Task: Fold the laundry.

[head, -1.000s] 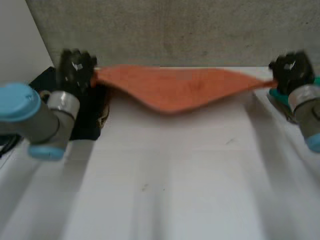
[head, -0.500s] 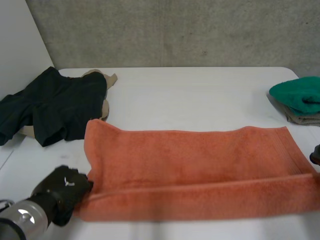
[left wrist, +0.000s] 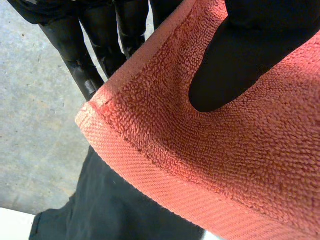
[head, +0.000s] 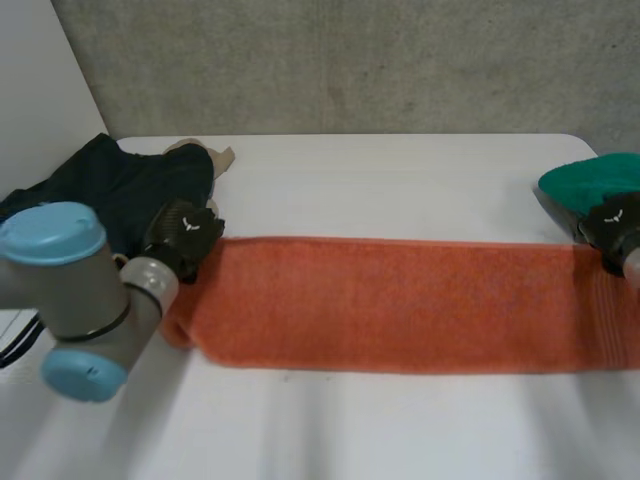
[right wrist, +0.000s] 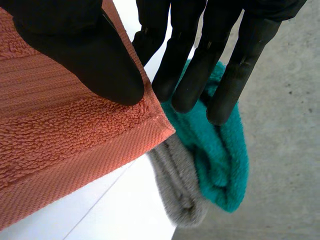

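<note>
Five pieces of laundry on one white tabletop (head: 380, 180): one orange towel (head: 400, 300) across the middle of the frame, one black garment (head: 120, 190) and one tan cloth (head: 200, 152) at upper left, one green cloth (head: 580, 185) and one grey cloth (right wrist: 175, 185) at the right edge. Two black hands: one left hand (head: 185, 235), one right hand (head: 612, 222).

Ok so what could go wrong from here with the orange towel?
The left hand and right hand each pinch the orange towel close to a corner hem, so a corner might slip free. The right hand's fingers are right beside the green towel and could snag it. The left hand sits beside the black garment, which might get dragged along.
</note>
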Tool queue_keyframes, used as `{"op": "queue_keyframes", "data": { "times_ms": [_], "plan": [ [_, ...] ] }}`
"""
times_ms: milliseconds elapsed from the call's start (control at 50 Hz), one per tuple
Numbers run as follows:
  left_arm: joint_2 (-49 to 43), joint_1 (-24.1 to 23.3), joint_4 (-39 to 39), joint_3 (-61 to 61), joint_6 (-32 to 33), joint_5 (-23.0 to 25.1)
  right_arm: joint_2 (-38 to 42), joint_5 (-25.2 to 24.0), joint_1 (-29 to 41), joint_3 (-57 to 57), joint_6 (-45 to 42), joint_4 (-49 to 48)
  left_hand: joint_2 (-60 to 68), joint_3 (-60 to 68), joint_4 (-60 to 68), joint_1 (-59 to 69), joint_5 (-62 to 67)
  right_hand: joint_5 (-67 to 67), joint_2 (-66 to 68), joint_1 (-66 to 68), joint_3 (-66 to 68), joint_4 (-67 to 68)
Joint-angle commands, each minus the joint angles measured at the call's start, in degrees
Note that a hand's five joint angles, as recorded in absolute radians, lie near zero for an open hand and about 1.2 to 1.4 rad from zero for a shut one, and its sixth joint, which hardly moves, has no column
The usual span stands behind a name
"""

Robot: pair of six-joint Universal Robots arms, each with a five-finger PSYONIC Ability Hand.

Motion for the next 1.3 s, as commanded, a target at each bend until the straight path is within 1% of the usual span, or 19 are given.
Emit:
{"op": "queue_keyframes", "data": {
  "times_ms": [20,40,100,220,280,340,400,480,620,720,860,880,900,920,940,1020,1120,1200,1300],
  "plan": [
    [-7.60,-2.78,-0.62,10.57,0.19,-4.45,6.56,1.17,2.29,-6.71,-0.09,-2.37,7.84,8.26,7.70,11.64,8.93,-35.83,-34.35,-33.11,-35.10,-35.58],
    [-7.96,-3.04,-0.62,11.28,0.19,-4.89,7.00,1.35,2.65,-7.07,-0.09,-2.46,-7.85,-7.42,-7.99,-4.05,-6.76,-58.92,-57.44,-56.19,-58.19,-58.67],
    [-8.58,-3.48,-0.53,13.30,-0.08,-6.91,7.36,2.75,3.18,-8.12,0.52,-3.51,-58.85,-58.43,-59.00,-55.05,-57.76,-58.92,-57.44,-56.19,-58.19,-58.67],
    [-7.79,-5.68,-0.62,12.96,-0.60,-7.09,5.08,4.69,2.83,-5.76,7.54,-4.04,-58.85,-58.43,-59.00,-55.05,-57.76,-58.92,-57.44,-56.19,-58.19,-58.67],
    [-5.95,-6.82,-0.70,12.00,-0.78,-7.27,-1.15,3.20,1.95,-1.90,12.20,-1.59,-58.85,-58.43,-59.00,-55.05,-57.76,-58.92,-57.44,-56.19,-58.19,-58.67],
    [-3.23,-7.09,-0.62,9.11,-0.78,-6.92,-6.87,-1.63,0.28,1.97,15.54,1.66,-58.80,-58.38,-58.95,-55.01,-57.72,-58.92,-57.44,-56.19,-58.19,-58.67],
    [-1.73,-7.00,-0.53,6.82,-0.78,-6.74,-10.38,-7.59,-4.36,5.48,15.99,5.78,-58.80,-58.38,-58.95,-55.01,-57.72,-47.28,-45.80,-44.56,-46.55,-47.04],
    [0.47,-6.92,-0.35,4.00,-0.87,-5.87,-11.71,-13.75,-9.99,8.65,15.81,11.32,-58.80,-58.38,-58.95,-55.01,-57.72,-39.36,-37.88,-36.64,-38.63,-39.11],
    [2.58,-7.35,0.09,1.10,-3.15,-5.51,-11.27,-18.34,-14.75,11.91,15.38,12.49,-58.80,-58.38,-58.95,-55.01,-57.72,-37.14,-35.65,-34.41,-36.40,-36.89],
    [3.20,-7.62,0.17,0.48,-5.96,-5.42,-8.39,-17.99,-15.37,13.49,13.98,9.50,-58.47,-58.05,-58.62,-54.67,-57.38,-37.30,-35.82,-34.58,-36.57,-37.05],
    [3.29,-7.62,0.17,0.39,-6.67,-5.34,-4.77,-17.81,-15.54,14.11,11.68,6.51,-58.47,-58.05,-58.61,-54.67,-57.38,-37.14,-35.65,-34.41,-36.40,-36.89],
    [3.29,-7.62,0.17,0.39,-6.67,-5.34,-3.81,-17.72,-15.63,14.11,11.60,5.46,-58.47,-58.05,-58.61,-54.67,-57.38,-32.14,-30.66,-29.42,-31.41,-31.89],
    [3.29,-7.62,0.17,0.31,-6.67,-5.34,-3.37,-17.64,-15.81,14.11,11.60,4.84,-58.47,-58.05,-58.61,-54.67,-57.38,-20.43,-18.95,-17.71,-19.70,-20.19],
    [3.29,-7.62,0.17,0.39,-6.67,-5.42,-3.19,-17.37,-15.98,14.11,11.68,4.05,-58.63,-58.21,-58.78,-54.84,-57.55,0.33,1.82,3.06,1.07,0.58],
    [3.37,-7.62,0.17,0.31,-6.67,-5.42,-3.19,-16.50,-16.85,14.19,11.86,1.87,-58.47,-58.05,-58.62,-54.67,-57.38,10.97,12.46,13.70,11.71,11.22],
    [4.08,-7.79,0.17,-0.05,-6.67,-5.42,-3.71,-11.59,-19.84,15.77,11.25,-5.33,-58.63,-58.21,-58.78,-54.84,-57.55,11.08,12.56,13.81,11.81,11.33],
    [6.97,-8.06,0.17,-1.45,-6.67,-5.42,-6.61,-8.06,-20.82,15.87,6.16,-7.91,-58.64,-58.21,-58.78,-54.84,-57.55,11.08,12.56,13.81,11.81,11.33],
    [9.35,-7.97,0.17,-2.68,-6.76,-5.42,-8.02,-7.35,-22.13,15.08,0.18,-8.17,-58.80,-58.38,-58.95,-55.01,-57.72,11.08,12.56,13.81,11.81,11.33],
    [11.54,-7.71,0.17,-3.91,-6.67,-5.42,-10.38,-8.23,-20.30,14.81,-1.77,-8.52,-58.85,-58.43,-59.00,-55.05,-57.76,11.08,12.56,13.81,11.81,11.33]
  ]
}}
